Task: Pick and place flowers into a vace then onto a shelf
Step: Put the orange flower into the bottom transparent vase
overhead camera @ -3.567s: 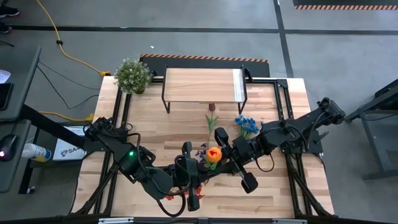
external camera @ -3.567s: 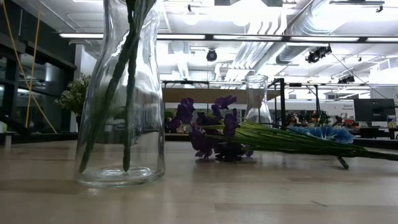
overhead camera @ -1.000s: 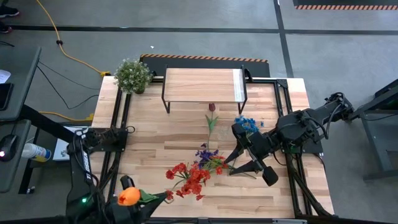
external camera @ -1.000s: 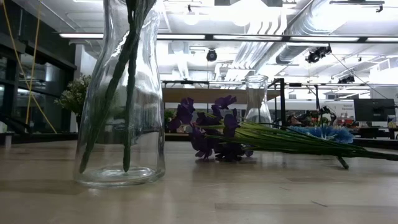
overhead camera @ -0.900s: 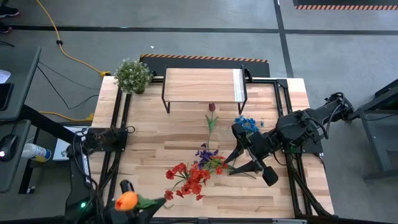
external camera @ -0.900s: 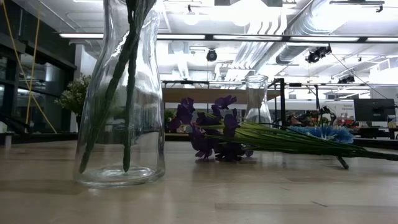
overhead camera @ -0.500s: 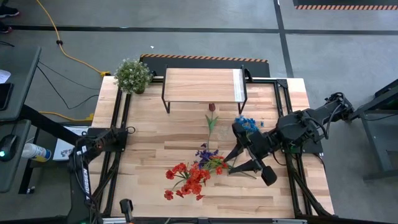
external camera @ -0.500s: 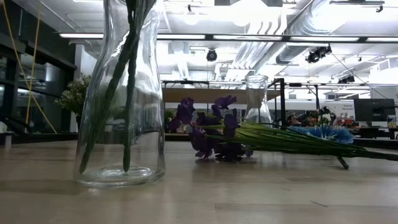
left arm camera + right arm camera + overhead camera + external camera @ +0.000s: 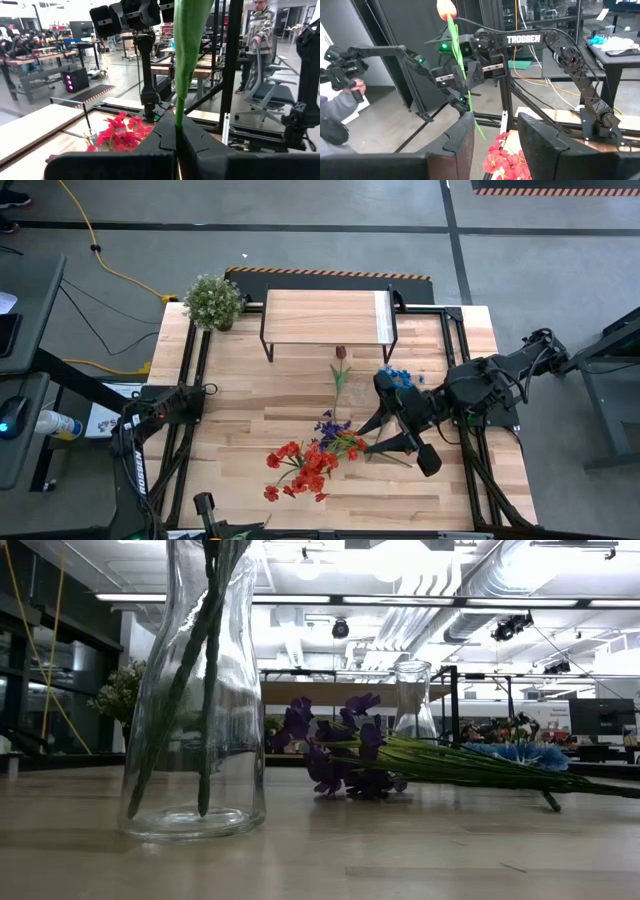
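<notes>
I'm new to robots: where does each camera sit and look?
High: overhead, looking down on table; both arms show.
Low: tabletop height, level past a vase; no arm.
Left wrist: on left arm; its fingers shut on a stem.
Right wrist: on right arm, facing left gripper; own fingers open.
Shared: red flowers in high and both wrist views.

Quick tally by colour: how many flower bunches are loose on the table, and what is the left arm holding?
Red blossom spray, standing in the vase: 1
Purple blossom spray: 1
Blue blossom spray: 1
Dark maroon tulip: 1
Orange tulip, stem pinched in the left claw: 1
Total: 5, with 3 loose on the table
</notes>
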